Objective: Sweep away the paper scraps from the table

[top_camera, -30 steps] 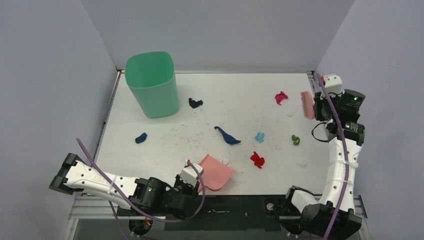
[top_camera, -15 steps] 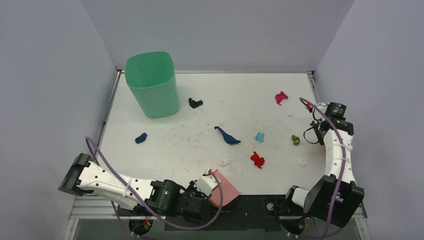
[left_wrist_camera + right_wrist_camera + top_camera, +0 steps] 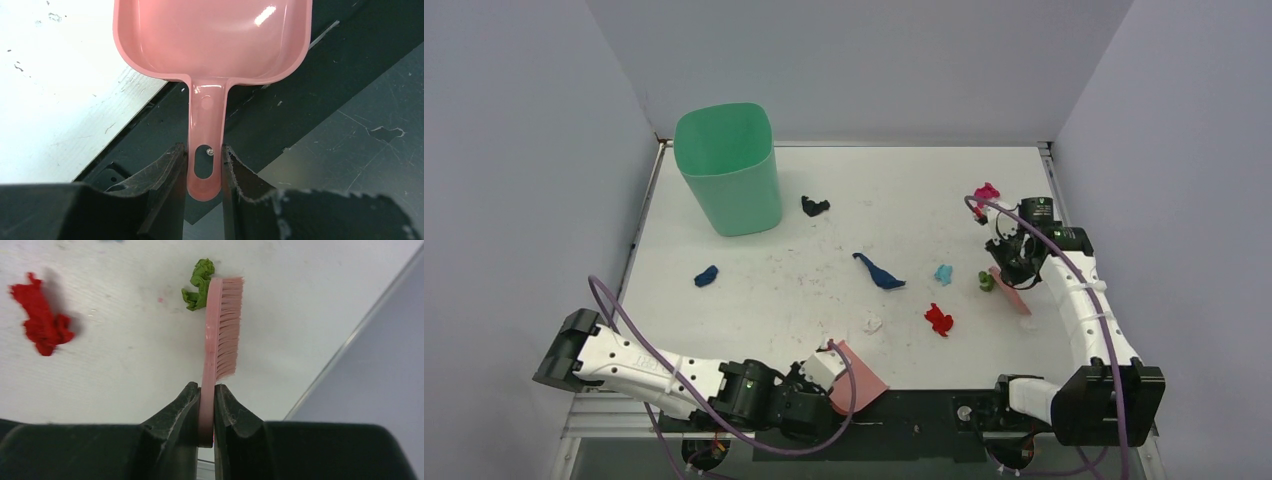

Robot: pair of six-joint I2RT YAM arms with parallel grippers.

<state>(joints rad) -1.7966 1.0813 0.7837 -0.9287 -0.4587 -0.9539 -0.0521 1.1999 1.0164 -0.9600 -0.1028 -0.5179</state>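
Note:
Paper scraps lie spread over the white table [image 3: 754,310]: black [image 3: 815,206], magenta [image 3: 986,193], two dark blue [image 3: 707,276] [image 3: 879,272], light blue [image 3: 943,273], red [image 3: 939,319], white [image 3: 872,324] and green [image 3: 987,281]. My right gripper [image 3: 1010,264] [image 3: 206,392] is shut on the handle of the pink brush [image 3: 222,330]. The brush head is down at the table, its back touching the green scrap [image 3: 198,284]; the red scrap [image 3: 42,322] lies to its left. My left gripper [image 3: 824,366] [image 3: 204,155] is shut on the handle of the pink dustpan [image 3: 210,35], held at the table's near edge.
A tall green bin [image 3: 729,170] stands at the table's back left. A metal rail [image 3: 1052,170] and grey wall run close along the right side by the brush. A dark frame [image 3: 325,100] lies below the near edge, under the dustpan.
My right arm swung down and left from the right wall, bringing the brush to the table against the green scrap, which shifted left. My left arm pulled the dustpan back to the near edge.

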